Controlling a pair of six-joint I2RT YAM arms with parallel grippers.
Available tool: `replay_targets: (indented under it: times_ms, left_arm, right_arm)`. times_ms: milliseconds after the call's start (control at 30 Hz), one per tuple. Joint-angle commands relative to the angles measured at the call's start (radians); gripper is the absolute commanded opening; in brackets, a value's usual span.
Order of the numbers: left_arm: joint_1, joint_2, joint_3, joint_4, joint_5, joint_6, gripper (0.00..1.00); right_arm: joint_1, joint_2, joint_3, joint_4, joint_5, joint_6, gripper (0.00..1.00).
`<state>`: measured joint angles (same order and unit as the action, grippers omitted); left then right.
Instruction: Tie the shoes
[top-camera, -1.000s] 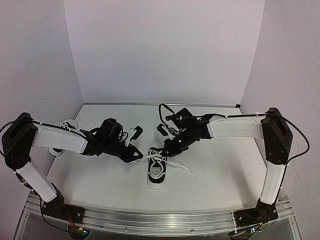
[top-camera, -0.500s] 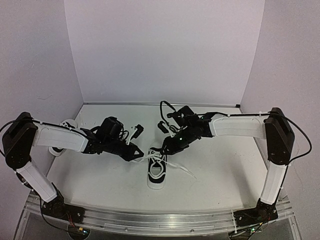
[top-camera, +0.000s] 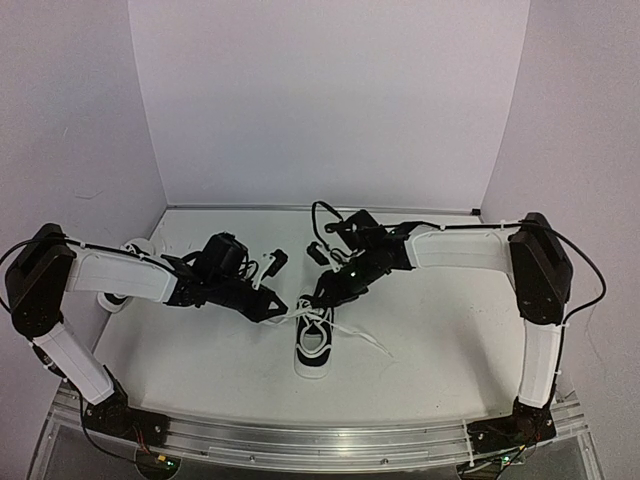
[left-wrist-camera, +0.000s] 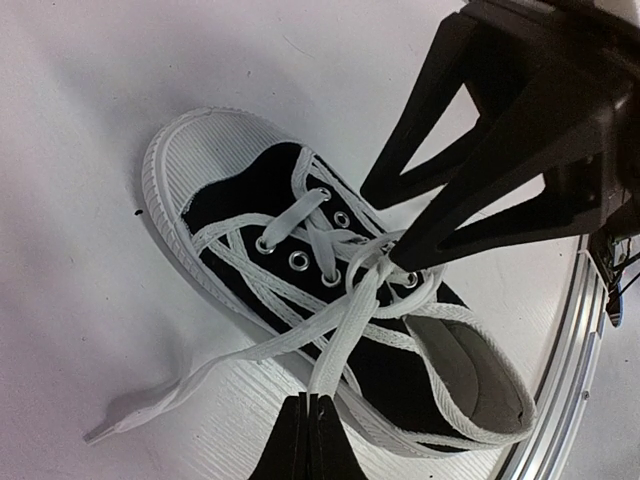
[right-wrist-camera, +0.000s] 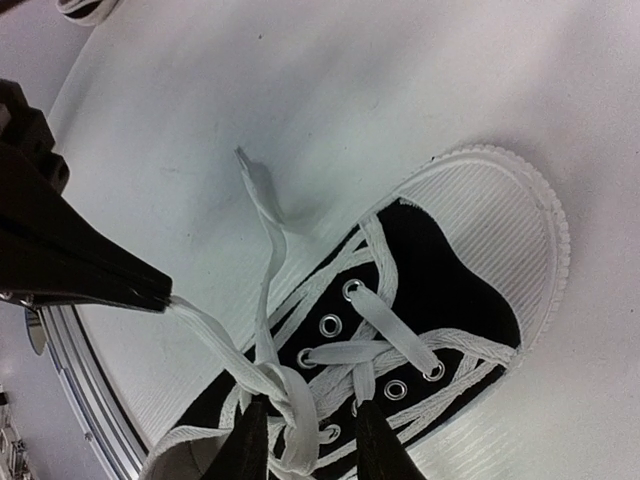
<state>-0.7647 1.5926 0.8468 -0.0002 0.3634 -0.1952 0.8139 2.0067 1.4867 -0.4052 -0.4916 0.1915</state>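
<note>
One black-and-white shoe (top-camera: 312, 348) lies mid-table, toe toward the back wall, with its white laces crossed in a loose knot (left-wrist-camera: 372, 262). My left gripper (left-wrist-camera: 309, 402) is shut on one white lace strand (left-wrist-camera: 340, 340), drawn taut leftward from the knot. My right gripper (right-wrist-camera: 310, 442) stands open over the eyelets, its black fingers (right-wrist-camera: 250, 440) on either side of a lace loop (right-wrist-camera: 300, 405). In the top view only the right (top-camera: 318, 298) gripper is over the shoe; the left is apart, to the left of the shoe. The second shoe (top-camera: 133, 246) is mostly hidden behind my left arm.
A free lace end (top-camera: 368, 340) trails over the table to the right of the shoe; another end (right-wrist-camera: 255, 185) lies past the toe. White walls close in the back and sides. The metal rail (top-camera: 320, 440) runs along the near edge.
My right gripper has opened and shifted left and down onto the knot. My left gripper has kept its hold on the lace, hardly moving.
</note>
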Motion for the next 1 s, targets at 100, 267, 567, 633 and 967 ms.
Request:
replay_targets:
  times_ms: [100, 267, 567, 633, 967]
  left_arm:
    - [0.005, 0.004, 0.043, 0.008, -0.006, 0.017, 0.0]
    - [0.005, 0.005, 0.04, 0.009, -0.018, 0.017, 0.0]
    - [0.004, 0.001, 0.04, 0.006, -0.019, 0.019, 0.0]
    - [0.004, -0.001, 0.04, 0.006, -0.021, 0.02, 0.0]
    - [0.004, 0.001, 0.038, 0.006, -0.036, 0.025, 0.0]
  right_arm:
    - [-0.002, 0.01, 0.046, -0.039, -0.047, -0.039, 0.06]
    - [-0.003, -0.017, 0.049, -0.041, -0.03, -0.036, 0.0]
    - [-0.009, -0.029, 0.033, -0.052, 0.002, -0.034, 0.26]
    - [-0.009, -0.032, 0.027, -0.053, 0.001, -0.035, 0.2]
    - [-0.014, -0.077, 0.04, -0.055, 0.026, -0.031, 0.0]
